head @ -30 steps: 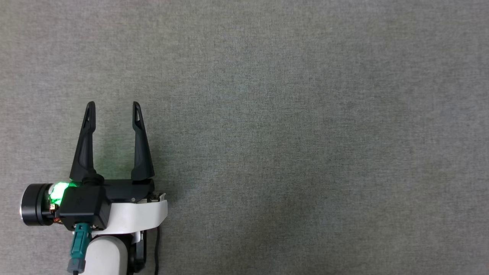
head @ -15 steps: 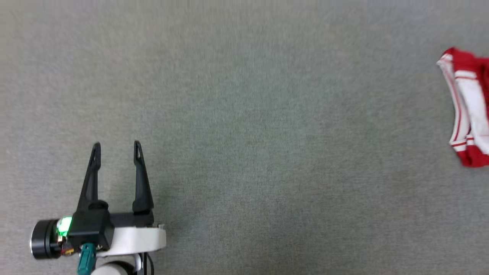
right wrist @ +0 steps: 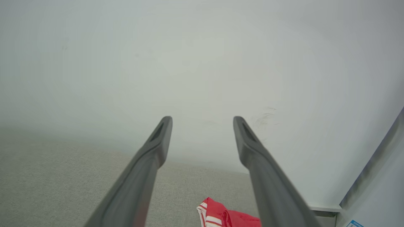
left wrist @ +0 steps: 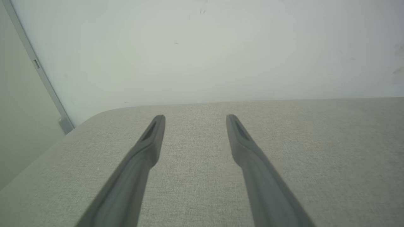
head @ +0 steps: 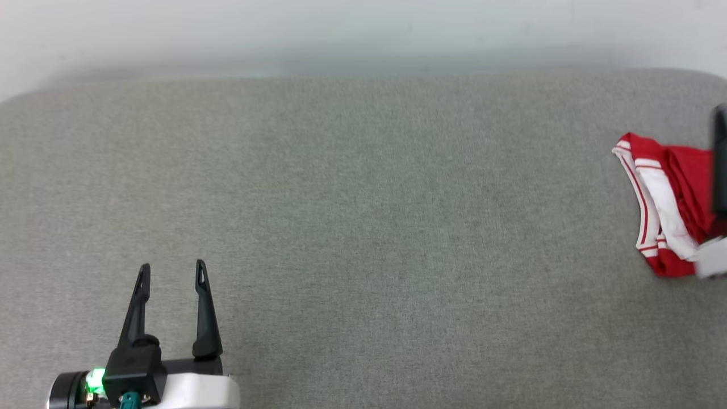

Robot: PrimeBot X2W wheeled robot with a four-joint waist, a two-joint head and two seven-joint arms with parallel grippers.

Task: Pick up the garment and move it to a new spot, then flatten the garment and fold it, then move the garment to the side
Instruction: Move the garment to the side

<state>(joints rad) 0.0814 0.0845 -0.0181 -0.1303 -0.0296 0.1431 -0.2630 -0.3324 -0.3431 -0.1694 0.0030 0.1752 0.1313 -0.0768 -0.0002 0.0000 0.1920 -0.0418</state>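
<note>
The garment [head: 664, 216] lies folded at the far right of the grey table [head: 363, 199], red with white panels and striped trim; its chest print is hidden. One dark finger [head: 720, 165] of my right arm stands over its right part at the picture's edge. In the right wrist view my right gripper [right wrist: 202, 119] is open and empty above the table, with the garment [right wrist: 227, 217] low between its fingers. My left gripper [head: 172, 266] is open and empty at the lower left, far from the garment. The left wrist view shows the left gripper [left wrist: 195, 117] over bare cloth.
A pale wall [head: 363, 34] rises just behind the table's far edge. The table's back corners are rounded. A grey frame strip [left wrist: 38, 66] runs down the wall by the left corner, and another strip [right wrist: 372, 170] stands at the right corner.
The head camera has shifted: the wall and far table edge now show, and the garment has come further into the picture at the right. The left gripper stays open.
</note>
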